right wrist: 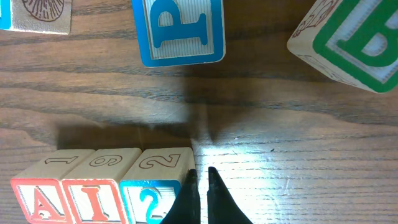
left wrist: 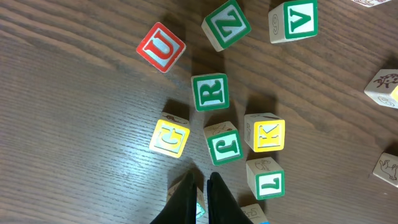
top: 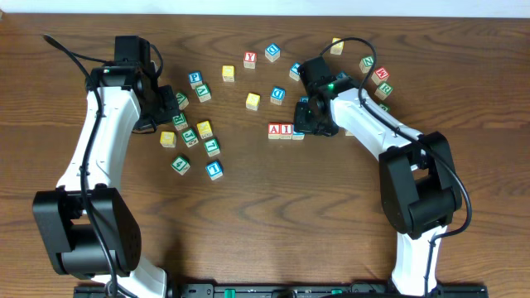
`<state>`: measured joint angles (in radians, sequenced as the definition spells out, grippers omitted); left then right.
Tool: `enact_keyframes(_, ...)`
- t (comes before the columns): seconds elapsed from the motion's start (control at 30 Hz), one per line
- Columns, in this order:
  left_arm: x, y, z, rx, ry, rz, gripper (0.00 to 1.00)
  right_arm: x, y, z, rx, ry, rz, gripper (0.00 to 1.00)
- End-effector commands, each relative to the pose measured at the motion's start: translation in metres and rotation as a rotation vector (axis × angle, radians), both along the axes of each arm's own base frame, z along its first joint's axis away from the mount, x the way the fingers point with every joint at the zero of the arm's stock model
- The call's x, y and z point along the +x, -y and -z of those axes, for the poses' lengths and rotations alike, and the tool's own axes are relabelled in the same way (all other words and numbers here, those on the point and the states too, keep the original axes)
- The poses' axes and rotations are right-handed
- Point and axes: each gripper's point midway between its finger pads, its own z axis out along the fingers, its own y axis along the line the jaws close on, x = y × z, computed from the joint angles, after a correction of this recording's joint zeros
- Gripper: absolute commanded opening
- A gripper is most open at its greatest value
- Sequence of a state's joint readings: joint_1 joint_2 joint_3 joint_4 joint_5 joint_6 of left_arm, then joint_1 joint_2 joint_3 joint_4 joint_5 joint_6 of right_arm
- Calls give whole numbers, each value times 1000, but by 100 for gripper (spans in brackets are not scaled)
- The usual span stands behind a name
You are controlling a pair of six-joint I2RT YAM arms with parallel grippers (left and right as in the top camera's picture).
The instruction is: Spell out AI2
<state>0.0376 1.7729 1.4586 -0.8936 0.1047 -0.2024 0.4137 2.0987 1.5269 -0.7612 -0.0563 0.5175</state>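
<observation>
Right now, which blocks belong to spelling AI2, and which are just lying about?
Job: red A block, red I block, blue 2 block, side by side.
Lying about: blue P block, green B block, red U block, green Z block.

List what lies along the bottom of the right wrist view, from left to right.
A cube → I cube → 2 cube → right gripper, fingers shut, at the 2 cube's right edge.
</observation>
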Motion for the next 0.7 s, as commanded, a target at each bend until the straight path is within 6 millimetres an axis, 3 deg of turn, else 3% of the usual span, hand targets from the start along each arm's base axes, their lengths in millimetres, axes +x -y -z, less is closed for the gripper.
enact_keyframes(0.0,2,-3,-1,14,0,0,8,1,-5,-16,17,37,-18,1)
enact_keyframes(0.67,2,-3,-1,14,0,0,8,3,-5,-17,20,43,-24,1)
